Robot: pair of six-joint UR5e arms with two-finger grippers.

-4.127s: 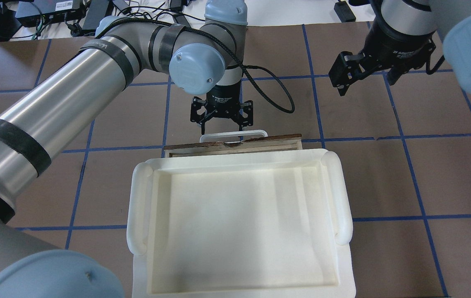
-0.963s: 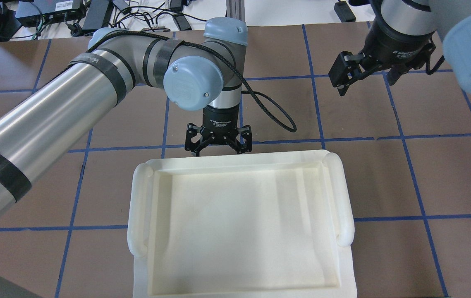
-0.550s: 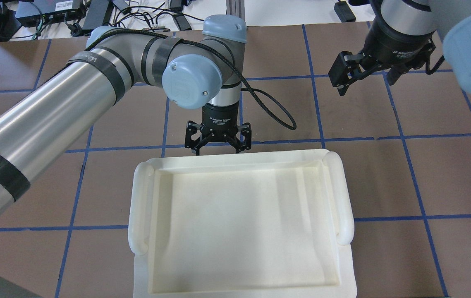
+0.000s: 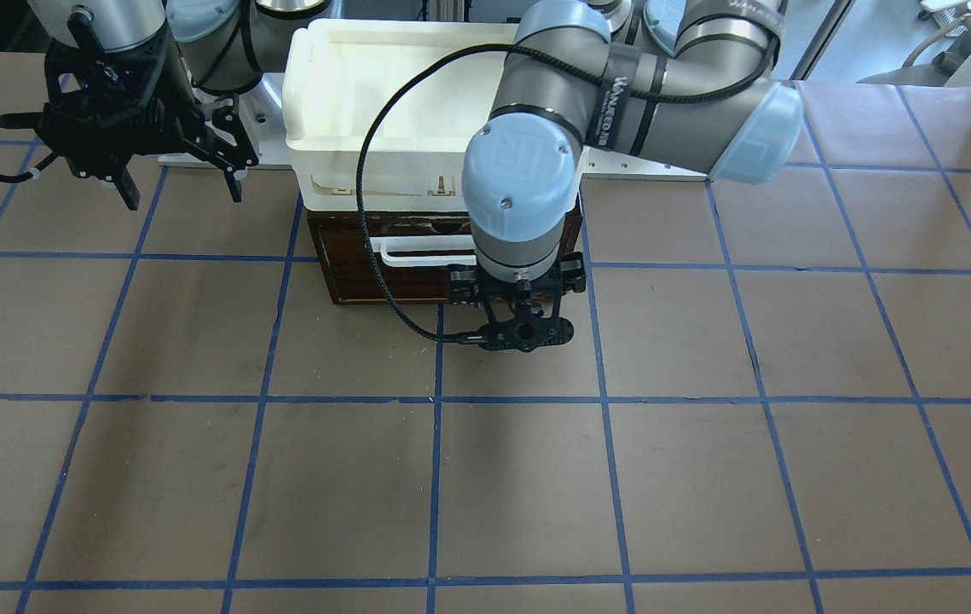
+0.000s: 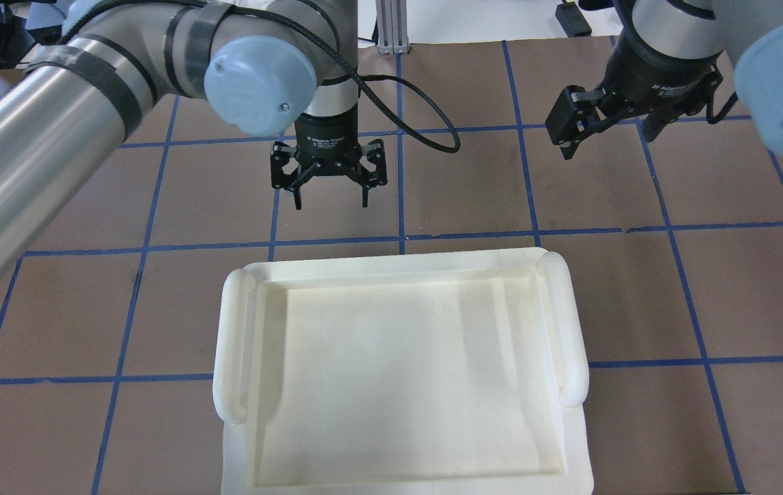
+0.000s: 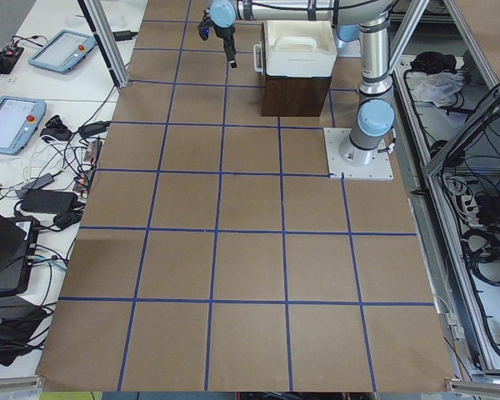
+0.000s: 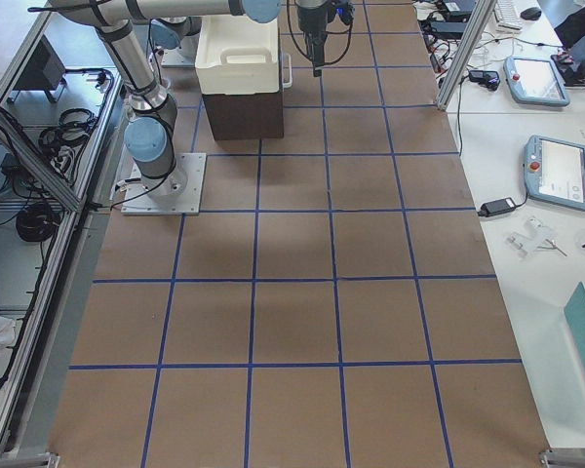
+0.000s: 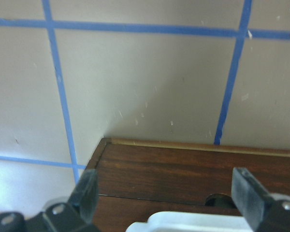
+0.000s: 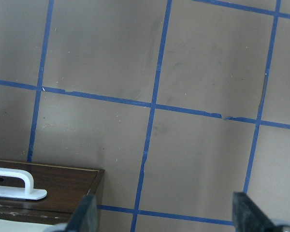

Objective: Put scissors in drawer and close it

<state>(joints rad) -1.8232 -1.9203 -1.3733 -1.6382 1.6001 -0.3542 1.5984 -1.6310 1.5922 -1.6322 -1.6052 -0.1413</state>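
Under the white tray, the drawer now sits shut: in the front-facing view its dark front panel lies flush with the cabinet face. The pale strip of interior that shows past the tray's 12 o'clock edge in the earliest overhead picture is gone. The left gripper, which a second ago is low against that same edge, pressing at the drawer front, now stands off toward 11 o'clock of the tray. It is apart from the drawer, with its fingers spread and nothing between them. I judge the closing push finished and the arm backing clear.

The scissors show in no view. They are most likely inside the shut drawer, though these pictures cannot confirm it; if they are, the task looks all but complete.

The right gripper hangs at about 1 o'clock of the tray, well apart from it, fingers spread and empty. A black cable loops out from the left wrist toward 3 o'clock.

From overhead the tray hides the drawer wholly, so only the front-facing and wrist views can check the seam. In the front-facing view the left wrist covers the 3 o'clock end of the white handle
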